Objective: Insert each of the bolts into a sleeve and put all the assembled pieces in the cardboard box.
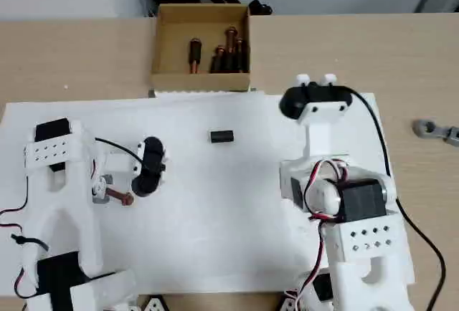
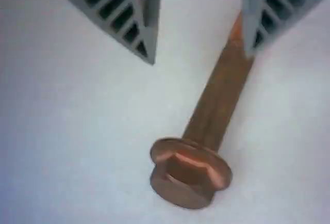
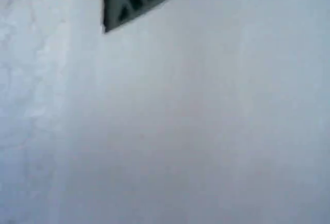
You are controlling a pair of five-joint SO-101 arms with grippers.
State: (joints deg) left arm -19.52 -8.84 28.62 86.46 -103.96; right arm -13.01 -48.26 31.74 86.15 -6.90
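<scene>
A copper bolt [image 2: 206,131] lies flat on the white paper, flanged head [image 2: 191,172] toward the camera. My left gripper [image 2: 198,43] stands open just over its threaded end, and one fingertip [image 2: 252,22] is at the shaft's tip. From above, the bolt [image 1: 121,198] pokes out beside the left arm [image 1: 61,175]. A black sleeve [image 1: 221,137] lies alone mid-sheet. The cardboard box [image 1: 165,46] at the back holds several assembled pieces [image 1: 222,56]. The right arm [image 1: 337,196] is folded at the right; one of its fingertips [image 3: 134,2] hangs over bare paper.
A white paper sheet [image 1: 215,218] covers the work area on the wooden table. A metal tool [image 1: 430,130] lies at the table's right edge. Cables trail from both arms.
</scene>
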